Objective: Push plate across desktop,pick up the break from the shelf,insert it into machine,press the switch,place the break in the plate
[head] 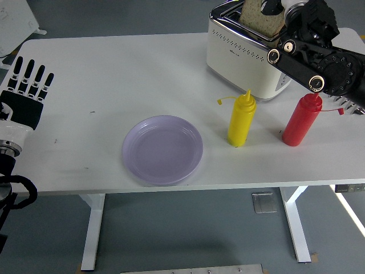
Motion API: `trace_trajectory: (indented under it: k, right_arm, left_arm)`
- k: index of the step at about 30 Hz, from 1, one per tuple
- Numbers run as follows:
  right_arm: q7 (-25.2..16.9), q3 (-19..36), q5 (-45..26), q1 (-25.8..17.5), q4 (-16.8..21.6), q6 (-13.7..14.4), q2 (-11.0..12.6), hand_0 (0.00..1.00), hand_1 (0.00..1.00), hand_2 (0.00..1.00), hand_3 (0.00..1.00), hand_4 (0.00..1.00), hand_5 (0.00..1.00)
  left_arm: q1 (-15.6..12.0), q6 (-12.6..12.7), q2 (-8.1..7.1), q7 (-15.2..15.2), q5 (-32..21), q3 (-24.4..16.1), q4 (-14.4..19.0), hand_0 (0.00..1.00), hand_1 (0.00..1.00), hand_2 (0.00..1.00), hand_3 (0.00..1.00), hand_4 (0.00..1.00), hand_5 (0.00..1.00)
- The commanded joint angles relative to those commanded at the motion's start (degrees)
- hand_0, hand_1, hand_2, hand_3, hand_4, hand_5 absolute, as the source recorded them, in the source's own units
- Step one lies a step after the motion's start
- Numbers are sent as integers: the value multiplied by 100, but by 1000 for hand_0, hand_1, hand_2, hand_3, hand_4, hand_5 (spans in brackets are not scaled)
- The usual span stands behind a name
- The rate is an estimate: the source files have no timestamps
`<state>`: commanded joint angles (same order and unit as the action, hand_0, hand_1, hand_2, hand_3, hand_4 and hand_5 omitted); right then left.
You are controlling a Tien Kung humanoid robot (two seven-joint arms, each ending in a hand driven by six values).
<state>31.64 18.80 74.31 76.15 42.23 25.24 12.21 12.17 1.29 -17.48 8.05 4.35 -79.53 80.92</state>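
Observation:
A slice of bread (259, 17) stands upright in the slot of the cream toaster (242, 54) at the back right of the table. My right hand (279, 8) is shut on the bread's top edge, above the toaster; its black arm runs across the toaster's right side. The lilac plate (163, 149) lies near the table's front edge, in the middle. My left hand (27, 85) rests open at the table's left edge, fingers straight, holding nothing.
A yellow squeeze bottle (241, 118) and a red squeeze bottle (302, 120) stand between the toaster and the table's front edge, right of the plate. My right forearm passes just above the red bottle's tip.

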Motion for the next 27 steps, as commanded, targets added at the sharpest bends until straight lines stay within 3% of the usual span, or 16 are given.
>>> trace_trajectory:
  k: [10,11,16,17,22,23,27]
  right_arm:
    - [-91,-281,-115,156,-163,-125,-222,553,540,514,403,154,2]
    - [-119,-295,-136,166,-179,-155,-241,566,550,548,477,223,2]
    - [-248,-316,-247,183,-265,-321,-304,566,550,548,477,223,2]
    - [-260,-319,-259,184,-278,-342,-312,630,636,633,580,470,29]
    - [-285,-330,-294,179,-404,-575,-355,630,636,633,580,470,29]
    - [-281,-328,-288,173,-437,-618,-359,687,725,757,721,537,84]
    - [-277,-311,-286,154,-518,-725,-362,687,725,757,721,537,84]
  left_arm:
    - [38,0,5,-3,2,57,-18,799,736,685,698,726,998]
    - [44,0,6,-3,3,68,-20,798,736,684,698,725,998]
    - [61,2,8,-2,3,99,-28,798,736,684,698,725,998]
    - [62,3,8,-1,3,101,-29,798,730,676,690,724,998]
    - [84,4,14,-2,5,127,-38,798,730,676,690,724,998]
    - [90,4,16,-2,5,135,-40,797,727,673,688,722,998]
    - [102,2,23,-3,8,153,-47,797,727,673,688,722,998]
